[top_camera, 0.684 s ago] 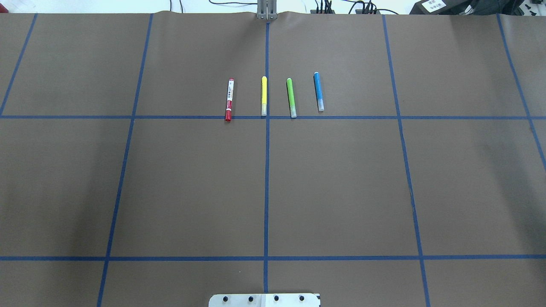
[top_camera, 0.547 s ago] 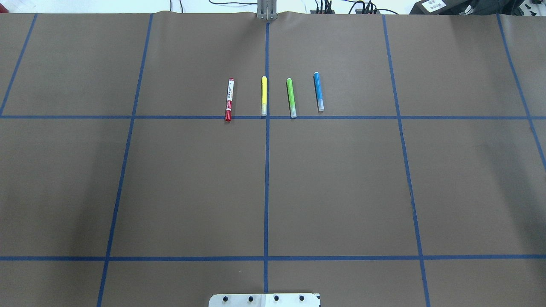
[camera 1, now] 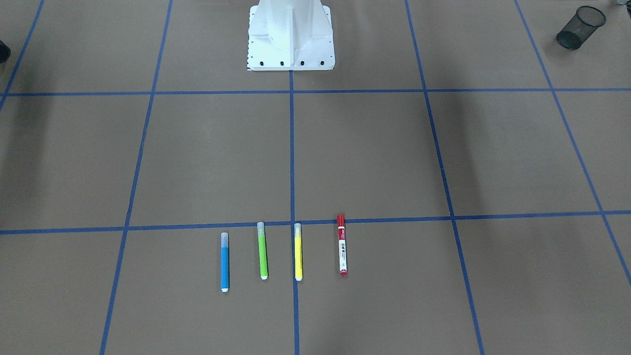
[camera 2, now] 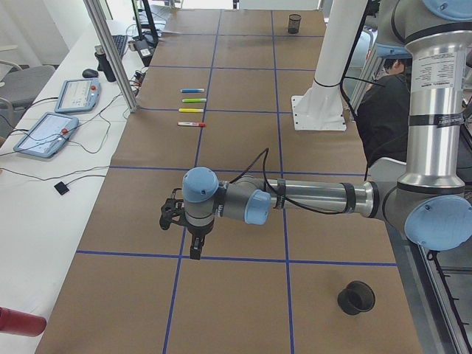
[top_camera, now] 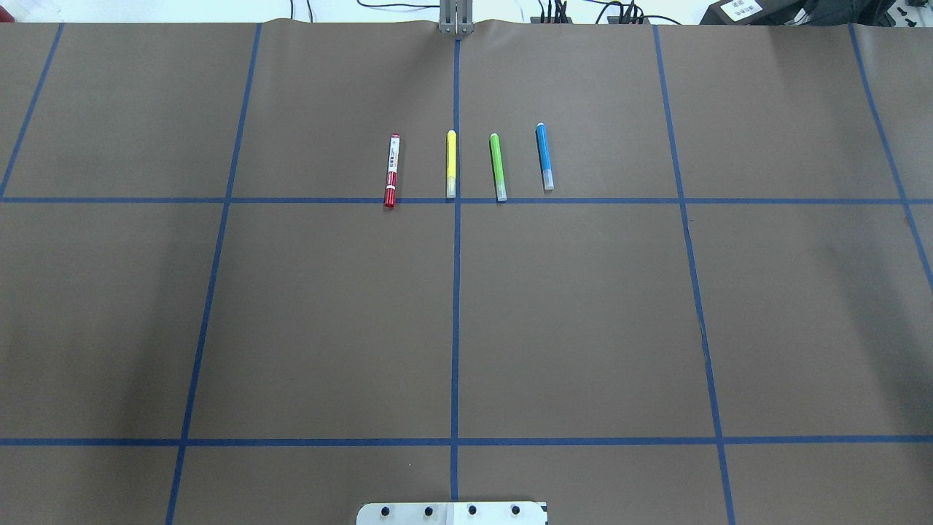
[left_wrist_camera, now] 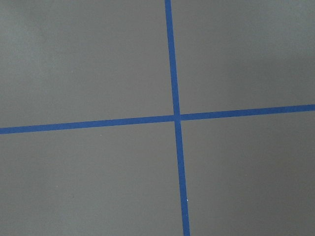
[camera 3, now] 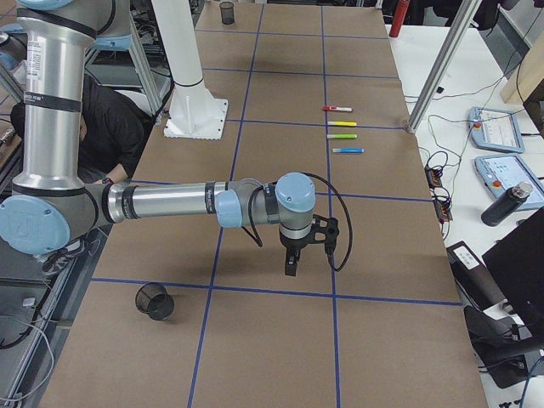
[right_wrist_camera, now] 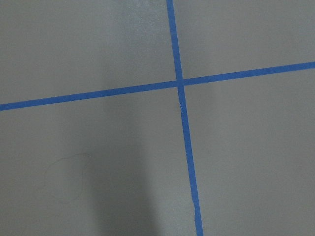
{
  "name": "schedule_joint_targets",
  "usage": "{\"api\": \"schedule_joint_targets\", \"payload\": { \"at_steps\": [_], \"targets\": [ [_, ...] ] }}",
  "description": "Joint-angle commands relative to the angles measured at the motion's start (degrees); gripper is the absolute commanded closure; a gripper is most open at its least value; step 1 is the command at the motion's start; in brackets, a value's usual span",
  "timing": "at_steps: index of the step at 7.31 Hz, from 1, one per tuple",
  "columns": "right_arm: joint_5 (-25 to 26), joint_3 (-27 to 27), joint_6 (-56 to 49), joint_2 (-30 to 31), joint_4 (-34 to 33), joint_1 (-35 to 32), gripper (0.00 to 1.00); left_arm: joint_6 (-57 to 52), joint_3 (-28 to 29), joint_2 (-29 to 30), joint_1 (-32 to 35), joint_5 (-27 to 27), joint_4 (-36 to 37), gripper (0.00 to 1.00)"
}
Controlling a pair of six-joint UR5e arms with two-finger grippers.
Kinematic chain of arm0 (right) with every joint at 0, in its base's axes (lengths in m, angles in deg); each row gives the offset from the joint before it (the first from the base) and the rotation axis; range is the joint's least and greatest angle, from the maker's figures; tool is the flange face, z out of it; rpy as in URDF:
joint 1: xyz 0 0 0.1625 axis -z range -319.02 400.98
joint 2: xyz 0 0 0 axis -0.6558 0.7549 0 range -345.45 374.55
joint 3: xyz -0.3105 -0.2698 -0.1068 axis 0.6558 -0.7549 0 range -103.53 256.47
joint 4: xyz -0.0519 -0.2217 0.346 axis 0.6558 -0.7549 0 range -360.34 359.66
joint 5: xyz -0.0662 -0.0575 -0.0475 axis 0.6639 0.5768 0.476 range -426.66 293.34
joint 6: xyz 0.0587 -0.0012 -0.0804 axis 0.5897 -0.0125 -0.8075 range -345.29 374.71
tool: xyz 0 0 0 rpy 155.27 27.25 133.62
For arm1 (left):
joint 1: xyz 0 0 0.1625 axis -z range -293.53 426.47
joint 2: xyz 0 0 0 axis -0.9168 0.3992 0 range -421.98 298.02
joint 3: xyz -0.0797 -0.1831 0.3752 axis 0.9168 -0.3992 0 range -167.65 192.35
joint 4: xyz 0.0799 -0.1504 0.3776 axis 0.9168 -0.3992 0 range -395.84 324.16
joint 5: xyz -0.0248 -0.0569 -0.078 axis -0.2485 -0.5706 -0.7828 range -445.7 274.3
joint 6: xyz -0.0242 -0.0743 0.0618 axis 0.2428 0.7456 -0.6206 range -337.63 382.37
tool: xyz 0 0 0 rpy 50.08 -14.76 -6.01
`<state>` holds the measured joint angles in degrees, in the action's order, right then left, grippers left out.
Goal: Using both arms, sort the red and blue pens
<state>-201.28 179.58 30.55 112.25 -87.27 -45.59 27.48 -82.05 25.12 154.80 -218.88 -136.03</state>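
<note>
Your worktop (top_camera: 583, 313) is covered in brown paper and marked into large squares by blue tape lines (top_camera: 455, 321). The robot's white base plate (camera 1: 291, 61) stands at its near edge, on the centre line. Well out from it, four pens lie flat in a row, side by side and apart. From the robot's left you see the red pen (top_camera: 392, 170), its cap end crossing a tape line, then the yellow pen (top_camera: 451, 163) just beside the centre line, the green pen (top_camera: 498, 166) and the blue pen (top_camera: 544, 156). A black mesh cup (camera 1: 580, 27) stands near the robot's left end, and a second cup (camera 3: 155, 301) near its right end.
</note>
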Motion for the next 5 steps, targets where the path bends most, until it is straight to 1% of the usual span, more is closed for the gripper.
{"api": "schedule_joint_targets", "payload": {
  "at_steps": [1, 5],
  "targets": [
    [0.0, 0.1, -0.1, 0.2, 0.0, 0.0, 0.0, -0.1, 0.0, -0.1, 0.0, 0.0, 0.0, 0.0],
    [-0.3, 0.4, -0.1, 0.3, 0.0, 0.0, 0.0, -0.2, 0.1, -0.2, 0.0, 0.2, -0.1, 0.0]
  ]
}}
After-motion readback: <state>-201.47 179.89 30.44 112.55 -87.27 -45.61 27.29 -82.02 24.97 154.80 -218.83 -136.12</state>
